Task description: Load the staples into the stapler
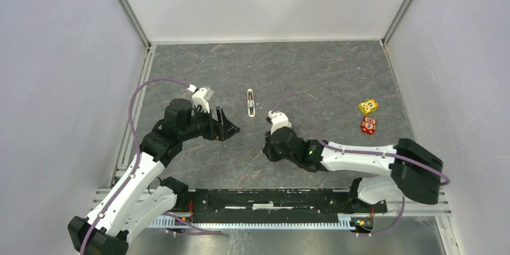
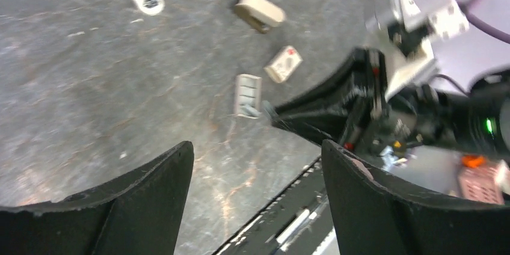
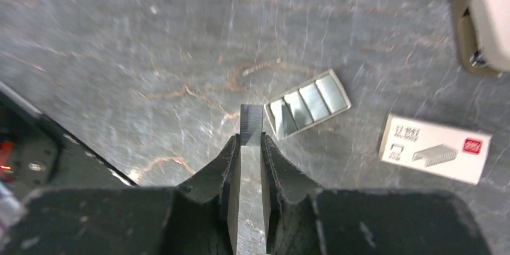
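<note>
**Right jaws hold the staples (image 3: 251,119); left jaws wide, empty.**
My right jaws pinch the strip by its flanks, tip protruding (likely for sliding it into the magazine channel). The refill tray (image 3: 307,103) lies just beyond them, and the stapler (image 1: 250,101) is farther ahead.

we get soft, even light from above in the overhead view, with only faint shadows under the arms on the table (image 1: 337,74). the left wrist view is smeared with blur, worst at the right. the right wrist view is sharper: the staples (image 3: 251,121) show a dull sheen, while the right gripper (image 3: 251,142) sits dark and soft at the bottom.
</note>
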